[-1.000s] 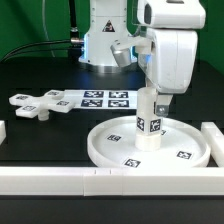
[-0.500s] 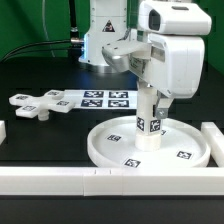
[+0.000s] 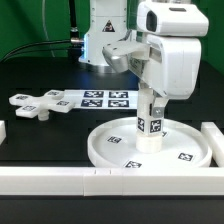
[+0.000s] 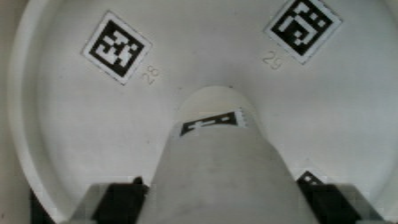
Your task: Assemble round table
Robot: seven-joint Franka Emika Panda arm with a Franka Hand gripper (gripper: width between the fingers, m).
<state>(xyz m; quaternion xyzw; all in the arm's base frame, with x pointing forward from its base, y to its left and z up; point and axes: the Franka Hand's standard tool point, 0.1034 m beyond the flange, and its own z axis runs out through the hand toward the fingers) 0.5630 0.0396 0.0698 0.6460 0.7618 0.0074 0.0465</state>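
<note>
The large white rimmed disc (image 3: 103, 150) lies flat on the black table, near the front. The short cylinder post (image 3: 148, 126) stands upright on the disc's centre. My gripper (image 3: 150, 100) comes down from above and is shut on the post's upper part. In the wrist view the post (image 4: 221, 140) runs between the two dark fingers (image 4: 121, 202), with the tagged disc floor (image 4: 71, 110) below it. The flat cross-shaped piece (image 3: 35, 104) lies apart on the table at the exterior view's left.
The marker board (image 3: 103, 98) lies behind the disc. Long white bars edge the table at the front (image 3: 100, 181) and at the exterior view's right (image 3: 213, 136). The arm's base (image 3: 105, 40) stands at the back.
My wrist has turned about the post's axis, with the post still upright on the disc's centre. The disc has shifted slightly, but the cross-shaped piece has not moved.
</note>
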